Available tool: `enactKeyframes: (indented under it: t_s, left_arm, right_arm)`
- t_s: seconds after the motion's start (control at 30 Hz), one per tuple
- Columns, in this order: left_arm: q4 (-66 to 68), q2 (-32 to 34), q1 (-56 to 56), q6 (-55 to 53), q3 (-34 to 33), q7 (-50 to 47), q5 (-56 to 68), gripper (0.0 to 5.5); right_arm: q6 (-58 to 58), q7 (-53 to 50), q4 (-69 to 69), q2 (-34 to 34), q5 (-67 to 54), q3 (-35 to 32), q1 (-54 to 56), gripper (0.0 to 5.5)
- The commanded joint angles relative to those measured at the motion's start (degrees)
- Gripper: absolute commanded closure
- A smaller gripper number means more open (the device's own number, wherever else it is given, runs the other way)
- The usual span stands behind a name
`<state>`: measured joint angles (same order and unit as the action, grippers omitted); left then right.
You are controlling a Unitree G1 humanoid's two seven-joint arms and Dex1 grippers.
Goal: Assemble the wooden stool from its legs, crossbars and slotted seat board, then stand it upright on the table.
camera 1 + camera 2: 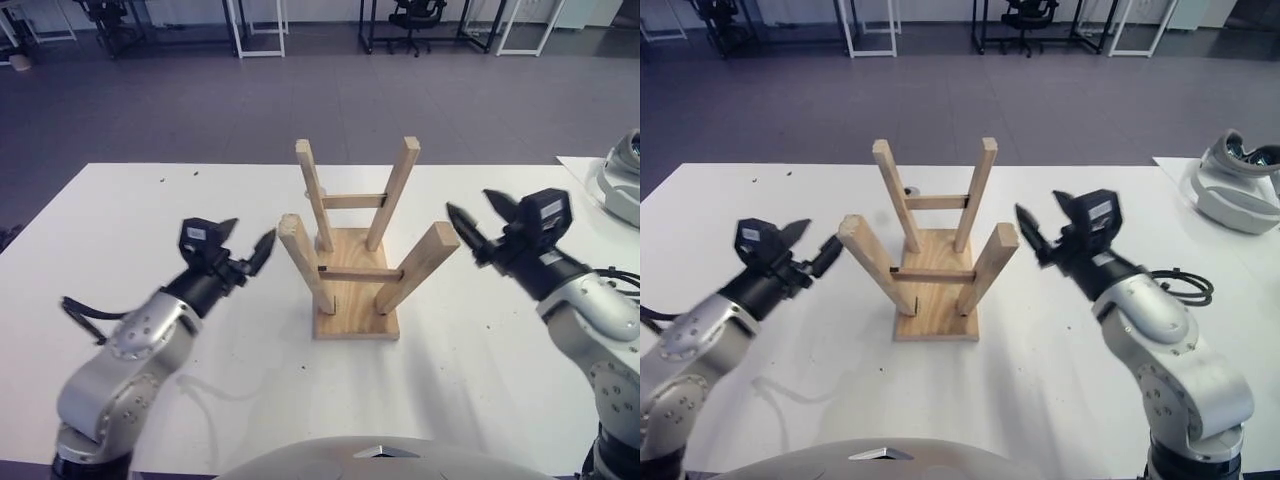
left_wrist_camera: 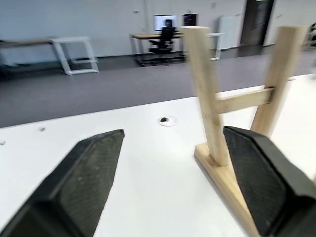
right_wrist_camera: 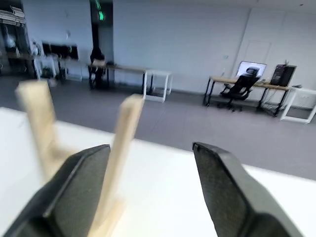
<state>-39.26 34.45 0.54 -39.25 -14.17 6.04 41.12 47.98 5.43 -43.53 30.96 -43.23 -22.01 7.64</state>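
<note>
At frame centre the stool (image 1: 355, 272) looks joined but sits seat-down on the tabletop (image 1: 150, 210), legs (image 1: 400, 190) up; left pincer (image 1: 252, 232) and right pincer (image 1: 468, 203) flank it, wide, empty. Flipping remains.

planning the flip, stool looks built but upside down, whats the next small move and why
Probably bring the open left claw and right claw inward onto the two nearest legs. The stool rests on its seat board with four legs up and both crossbars fitted, so only turning it upright seems left, and both claws flank it touching nothing.
</note>
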Motion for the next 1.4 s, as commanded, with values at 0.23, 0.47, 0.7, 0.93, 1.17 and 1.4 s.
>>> enactKeyframes:
  t_s: [0.23,0.47,0.7,0.93,1.17,1.4]
  left_arm:
    - [3.6,-8.1,-18.4,-0.9,7.7,3.5,19.0,1.79]
    - [15.3,-10.0,-9.1,4.1,22.1,12.9,5.5,1.79]
    - [9.9,-9.7,-23.3,4.3,10.1,10.0,18.2,1.79]
    - [19.2,-1.3,-21.6,5.9,-6.9,15.2,20.4,1.79]
    - [26.5,9.2,2.7,11.8,-8.0,33.5,2.3,1.79]
    - [19.8,17.5,17.4,19.0,4.8,45.0,-16.9,1.79]
  right_arm:
    - [0.8,3.0,4.5,1.1,-31.9,4.5,9.7,2.37]
    - [-0.1,6.9,9.8,3.0,-19.6,15.3,3.4,2.37]
    - [-6.5,6.7,11.4,0.9,-29.1,6.9,11.3,2.37]
    - [-18.1,27.4,23.6,16.2,1.5,20.0,3.9,2.37]
    - [-14.7,25.9,1.7,7.3,-9.7,23.6,4.3,2.37]
    - [-16.9,22.3,26.7,14.3,-5.5,2.5,17.5,2.37]
